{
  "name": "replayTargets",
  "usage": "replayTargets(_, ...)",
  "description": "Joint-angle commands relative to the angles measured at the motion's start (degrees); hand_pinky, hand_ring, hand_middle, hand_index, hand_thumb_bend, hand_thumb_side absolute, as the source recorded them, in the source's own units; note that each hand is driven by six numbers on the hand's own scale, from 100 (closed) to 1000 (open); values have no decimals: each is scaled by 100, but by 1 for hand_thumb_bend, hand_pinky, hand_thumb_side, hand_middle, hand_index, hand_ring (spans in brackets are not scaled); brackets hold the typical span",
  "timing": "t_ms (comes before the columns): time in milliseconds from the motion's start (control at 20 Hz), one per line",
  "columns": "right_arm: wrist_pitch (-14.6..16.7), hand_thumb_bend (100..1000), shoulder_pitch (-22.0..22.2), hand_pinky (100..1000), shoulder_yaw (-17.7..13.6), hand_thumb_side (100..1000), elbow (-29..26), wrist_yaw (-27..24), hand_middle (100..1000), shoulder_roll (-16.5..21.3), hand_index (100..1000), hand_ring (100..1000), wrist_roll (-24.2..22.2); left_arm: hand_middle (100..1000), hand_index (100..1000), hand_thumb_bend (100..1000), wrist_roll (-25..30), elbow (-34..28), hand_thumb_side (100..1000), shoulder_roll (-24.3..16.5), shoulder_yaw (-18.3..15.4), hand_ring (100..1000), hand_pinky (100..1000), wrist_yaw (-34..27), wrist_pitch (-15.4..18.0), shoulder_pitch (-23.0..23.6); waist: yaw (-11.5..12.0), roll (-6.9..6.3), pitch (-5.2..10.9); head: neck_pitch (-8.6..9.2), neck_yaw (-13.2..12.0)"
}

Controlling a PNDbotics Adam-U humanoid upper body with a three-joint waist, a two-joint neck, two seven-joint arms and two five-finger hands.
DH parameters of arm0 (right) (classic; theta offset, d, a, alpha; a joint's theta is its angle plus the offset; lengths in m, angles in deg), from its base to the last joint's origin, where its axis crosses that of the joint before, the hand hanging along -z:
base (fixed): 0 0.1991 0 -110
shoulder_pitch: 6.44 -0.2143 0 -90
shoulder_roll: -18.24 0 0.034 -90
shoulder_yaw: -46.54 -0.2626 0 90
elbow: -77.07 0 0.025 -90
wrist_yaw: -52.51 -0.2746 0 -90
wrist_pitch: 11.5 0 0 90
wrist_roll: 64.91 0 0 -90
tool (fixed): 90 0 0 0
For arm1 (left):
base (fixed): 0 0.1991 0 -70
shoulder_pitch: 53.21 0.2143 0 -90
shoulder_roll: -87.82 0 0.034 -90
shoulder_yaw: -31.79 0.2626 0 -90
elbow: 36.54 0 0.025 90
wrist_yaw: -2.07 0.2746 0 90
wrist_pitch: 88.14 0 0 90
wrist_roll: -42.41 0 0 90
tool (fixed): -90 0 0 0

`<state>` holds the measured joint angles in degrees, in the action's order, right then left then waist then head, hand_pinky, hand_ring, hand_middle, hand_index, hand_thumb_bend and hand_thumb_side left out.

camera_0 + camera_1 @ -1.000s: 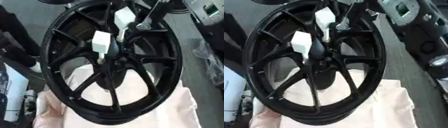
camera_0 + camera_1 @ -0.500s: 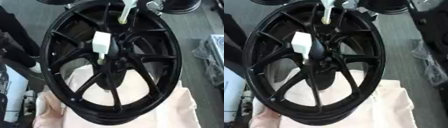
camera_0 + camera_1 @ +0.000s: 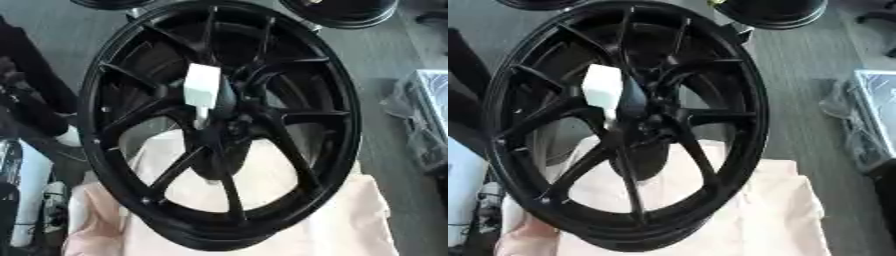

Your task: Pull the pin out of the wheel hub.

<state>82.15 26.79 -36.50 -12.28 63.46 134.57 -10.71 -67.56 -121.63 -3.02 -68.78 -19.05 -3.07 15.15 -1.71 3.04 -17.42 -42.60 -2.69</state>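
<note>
A large black spoked wheel (image 3: 341, 100) stands tilted on a pale pink cloth (image 3: 341, 220). At its middle is the hub (image 3: 234, 127). A white pin (image 3: 202, 90) with a blocky white head sticks out of the hub toward the upper left, its thin shaft running down into the hub. The right eye view shows the same pin (image 3: 603, 92). Only my left hand shows, at the left edge of the left eye view.
Two more dark wheels lie on the grey floor at the top edge (image 3: 337, 10) (image 3: 109, 2). A plastic-wrapped pack (image 3: 429, 120) sits at the right. A white object (image 3: 26, 190) and dark shapes (image 3: 26, 85) stand at the left.
My right hand, holding a second white pin at the upper right, rose away from the wheel and left the view. The other white pin stays in the hub.
</note>
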Motion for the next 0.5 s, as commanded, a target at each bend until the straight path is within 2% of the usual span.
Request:
replayTargets(50, -143, 100, 248, 670, -447, 100, -164, -4, 369, 694, 425, 506, 324, 687, 691, 334, -63, -93, 746, -228, -97, 738, 644, 42, 23, -30, -47, -22, 116, 103, -119)
replayTargets(300, -327, 100, 1022, 678, -1023, 100, 4, -303, 370, 1396, 426, 506, 801, 688, 691, 332, -122, -124, 746, -216, -160, 737, 644, 21, 57, -68, -153, -135, 2, 222, -230)
replayTargets(500, -458, 100, 1634, 683, -1587, 100, 71, -172, 376, 1249, 432, 511, 1177, 688, 691, 332, -159, -156, 746, -214, -202, 738, 644, 11, 80, -84, -241, -204, -67, 291, -269)
